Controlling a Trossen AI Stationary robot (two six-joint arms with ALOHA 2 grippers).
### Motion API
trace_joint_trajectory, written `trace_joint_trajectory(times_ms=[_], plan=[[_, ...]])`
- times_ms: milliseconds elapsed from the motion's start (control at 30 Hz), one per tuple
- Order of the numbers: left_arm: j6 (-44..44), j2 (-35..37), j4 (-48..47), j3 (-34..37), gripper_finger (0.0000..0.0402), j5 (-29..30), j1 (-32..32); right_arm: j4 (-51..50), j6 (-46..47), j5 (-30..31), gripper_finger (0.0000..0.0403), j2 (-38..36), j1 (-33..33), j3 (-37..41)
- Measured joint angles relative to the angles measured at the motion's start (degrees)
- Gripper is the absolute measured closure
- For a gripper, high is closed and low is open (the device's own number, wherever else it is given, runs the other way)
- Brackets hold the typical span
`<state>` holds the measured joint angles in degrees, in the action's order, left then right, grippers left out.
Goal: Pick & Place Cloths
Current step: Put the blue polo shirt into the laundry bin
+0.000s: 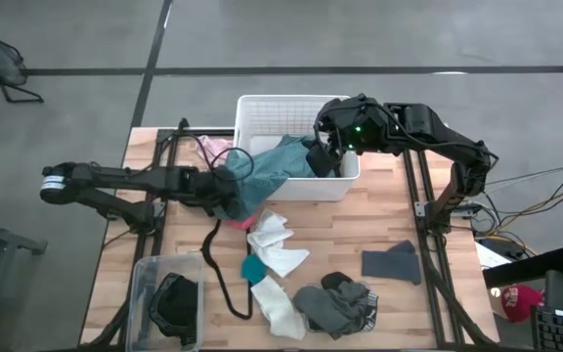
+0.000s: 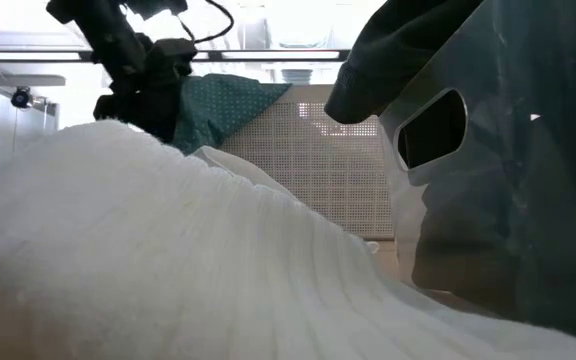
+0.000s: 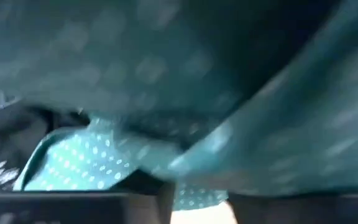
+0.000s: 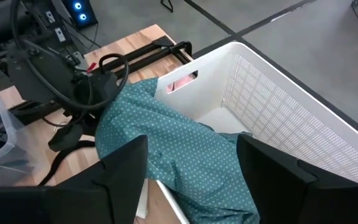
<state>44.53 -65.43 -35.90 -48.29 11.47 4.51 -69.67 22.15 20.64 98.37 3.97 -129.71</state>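
Item, teal garment [image 1: 274,168]: draped over the white basket [image 1: 262,112] wall, pinched in my left gripper [image 1: 231,193]; right gripper [image 1: 323,147] spread open above; I judged lifting higher before releasing best.

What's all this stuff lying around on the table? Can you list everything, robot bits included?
Basket: one, white, far middle of the table.
Teal garment: one, teal with white dots, draped over the basket's left wall.
White socks: several, middle of the table.
Teal bit: one, among the socks.
Grey pieces: a dark pile, near edge.
Grey cloth: one, right side.
Clear bin: one, near left corner, with something black inside.
Black cord: one, left of the socks.
Left claw: at the garment.
Right claw: open, over the basket.
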Motion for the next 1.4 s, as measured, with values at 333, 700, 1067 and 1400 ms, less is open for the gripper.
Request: trace_joint_trajectory(times_ms=[333,700,1067,1400], plan=[[-0.7,2.2,0.6,-5.7,0.0396,-2.6,-2.0,0.0,-0.1,0.2,0.0183,0.0,0.0,0.0],[-8.5,5.4,0.7,-27.3,0.0399,1.4,-1.4,-0.6,0.0,0.2,0.0163,0.0,-0.1,0.2],[-16.9,-2.5,0.6,-43.8,0.04,2.8,7.9,-0.7,1.0,0.0,0.0138,0.0,-2.3,0.2],[-26.0,-13.6,5.9,-56.8,0.0398,-0.3,17.2,-0.9,2.5,-0.2,0.0155,0.0,-2.7,0.2]])
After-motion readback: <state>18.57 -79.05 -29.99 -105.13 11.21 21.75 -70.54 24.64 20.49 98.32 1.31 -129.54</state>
